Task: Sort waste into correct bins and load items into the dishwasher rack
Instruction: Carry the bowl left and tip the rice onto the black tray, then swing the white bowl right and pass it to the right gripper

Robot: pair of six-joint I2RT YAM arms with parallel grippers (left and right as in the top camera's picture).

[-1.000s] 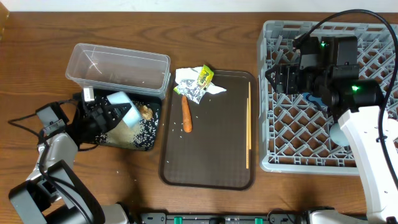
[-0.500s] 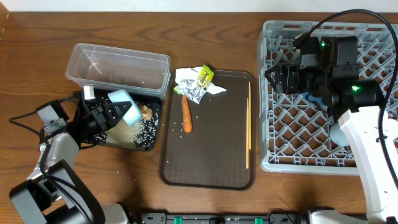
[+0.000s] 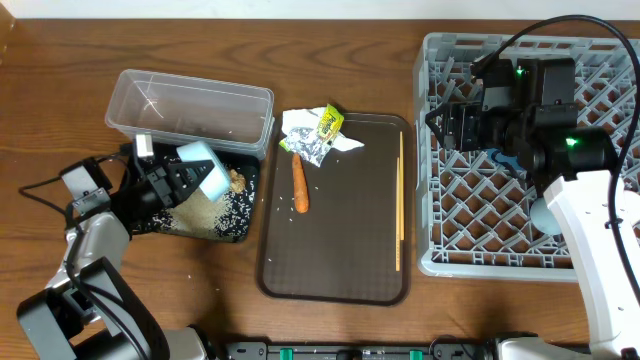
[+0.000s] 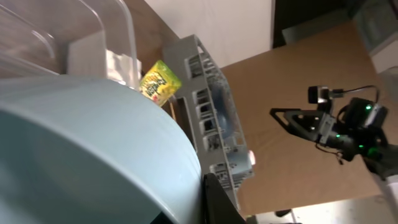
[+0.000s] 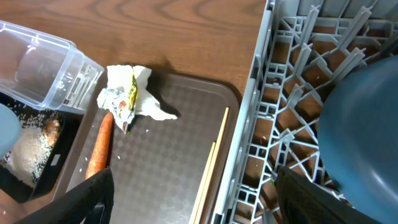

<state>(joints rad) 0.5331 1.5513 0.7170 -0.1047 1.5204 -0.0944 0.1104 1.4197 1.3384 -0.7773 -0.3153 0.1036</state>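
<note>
While left tool [image 3: 188, 180] stays clamped on light-blue cup [image 3: 203, 165], edged toward clear tub [image 3: 190, 105], right tool [image 3: 450, 125] apart

You see the dark-blue plate [image 5: 360, 124] in the grey rack [image 5: 249, 99]; chopsticks [image 5: 212, 155] and carrot stick [image 5: 99, 146] lie on the adjacent brown tray [image 5: 168, 162].

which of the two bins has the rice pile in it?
The shallow black tray, the bin nearer the robot: the rice and brown lump lie in it. The clear tub behind it holds no pile.
</note>
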